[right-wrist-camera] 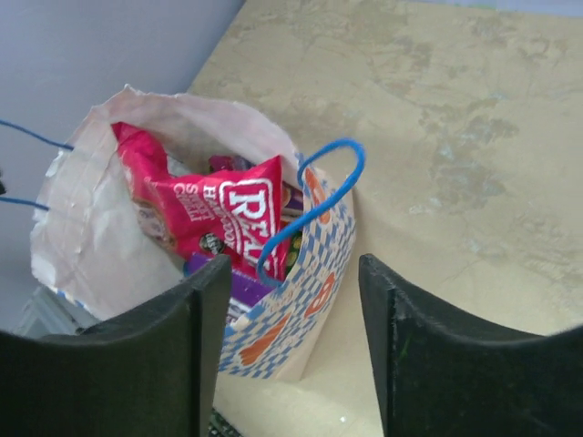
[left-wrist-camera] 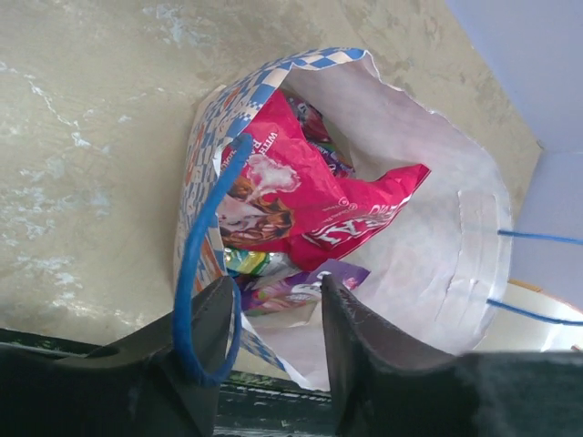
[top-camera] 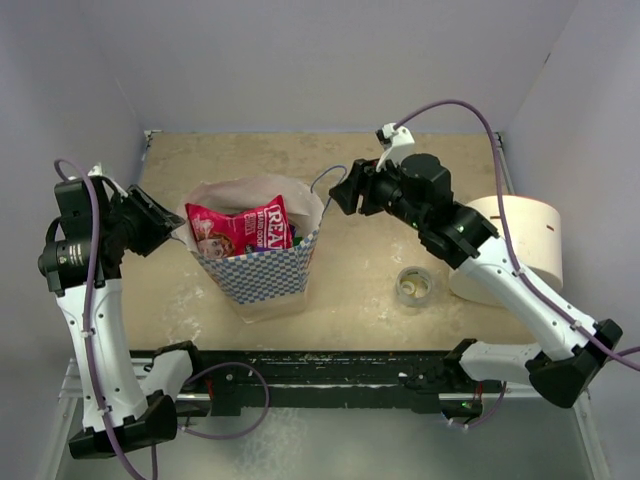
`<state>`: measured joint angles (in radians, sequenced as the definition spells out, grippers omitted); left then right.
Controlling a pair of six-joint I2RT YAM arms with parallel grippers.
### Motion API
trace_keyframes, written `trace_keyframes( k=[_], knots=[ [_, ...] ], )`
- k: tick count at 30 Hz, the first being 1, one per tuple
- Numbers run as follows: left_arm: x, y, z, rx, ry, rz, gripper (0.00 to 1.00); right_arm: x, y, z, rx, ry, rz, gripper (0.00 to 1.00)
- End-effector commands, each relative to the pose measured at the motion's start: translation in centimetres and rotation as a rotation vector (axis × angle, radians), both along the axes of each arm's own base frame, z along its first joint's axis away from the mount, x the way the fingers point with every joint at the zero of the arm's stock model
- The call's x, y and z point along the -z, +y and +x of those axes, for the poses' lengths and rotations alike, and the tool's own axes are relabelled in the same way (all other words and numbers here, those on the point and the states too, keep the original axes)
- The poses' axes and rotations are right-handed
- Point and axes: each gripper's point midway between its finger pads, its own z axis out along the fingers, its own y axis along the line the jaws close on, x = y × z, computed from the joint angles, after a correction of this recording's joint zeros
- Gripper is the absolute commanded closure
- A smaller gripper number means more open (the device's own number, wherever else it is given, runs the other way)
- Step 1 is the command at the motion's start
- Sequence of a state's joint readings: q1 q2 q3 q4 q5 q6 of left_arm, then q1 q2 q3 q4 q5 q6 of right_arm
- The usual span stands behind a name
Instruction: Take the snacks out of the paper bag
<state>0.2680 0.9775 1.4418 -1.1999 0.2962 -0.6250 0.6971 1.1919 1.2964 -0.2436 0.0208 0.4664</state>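
Observation:
The paper bag (top-camera: 268, 272) stands open at mid-left of the table, checkered outside and white inside. A red-pink chip bag (top-camera: 240, 230) sticks up from it. My left gripper (top-camera: 176, 226) is open at the bag's left rim. In the left wrist view the left gripper (left-wrist-camera: 276, 282) straddles the rim, and a blue cord handle (left-wrist-camera: 193, 273) loops over one finger. The chip bag (left-wrist-camera: 301, 196), a purple packet (left-wrist-camera: 314, 280) and a green packet (left-wrist-camera: 248, 262) lie inside. My right gripper (top-camera: 338, 194) is open and empty at the right rim. The right wrist view shows the right gripper (right-wrist-camera: 293, 264) above the checkered wall (right-wrist-camera: 314, 282).
A big white cylinder roll (top-camera: 520, 245) stands at the right. A small clear tape roll (top-camera: 415, 287) lies to the left of it. The side and back walls enclose the table, and a black rail (top-camera: 320, 375) runs along the near edge.

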Motion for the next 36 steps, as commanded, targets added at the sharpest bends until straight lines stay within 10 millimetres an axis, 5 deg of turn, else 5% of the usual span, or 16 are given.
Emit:
trace_keyframes(
  k=[1, 5, 6, 14, 19, 25, 30, 36],
  knots=[
    [-1.0, 0.5, -1.0, -0.064, -0.033, 0.018, 0.42, -3.2, -0.1, 1.8, 0.039, -0.061, -0.028, 0.31],
    [-1.6, 0.5, -1.3, -0.104, -0.042, -0.011, 0.13, -2.5, 0.9, 1.7, -0.012, -0.033, -0.031, 0.01],
    [-1.7, 0.7, -1.5, -0.127, -0.039, -0.014, 0.03, -2.4, 1.3, 1.5, -0.027, -0.025, -0.018, 0.00],
    [-1.3, 0.7, 0.1, -0.222, -0.032, -0.126, 0.00, -3.6, 2.6, 1.0, -0.081, -0.022, 0.054, 0.00],
    [-1.8, 1.4, 0.8, -0.275, -0.052, -0.135, 0.16, -2.6, 3.3, 1.2, -0.075, 0.041, 0.090, 0.09],
    [-1.0, 3.8, -0.7, -0.462, 0.007, -0.094, 0.43, -2.8, 4.4, 1.3, -0.098, 0.066, 0.134, 0.13],
    [-1.2, 4.2, -0.4, -0.452, -0.005, -0.062, 0.53, -2.7, 5.2, 2.3, -0.092, 0.095, 0.141, 0.20],
    [-1.2, 3.5, 0.9, -0.397, -0.036, -0.088, 0.52, -2.7, 5.1, 2.6, -0.092, 0.106, 0.139, 0.29]
  ],
)
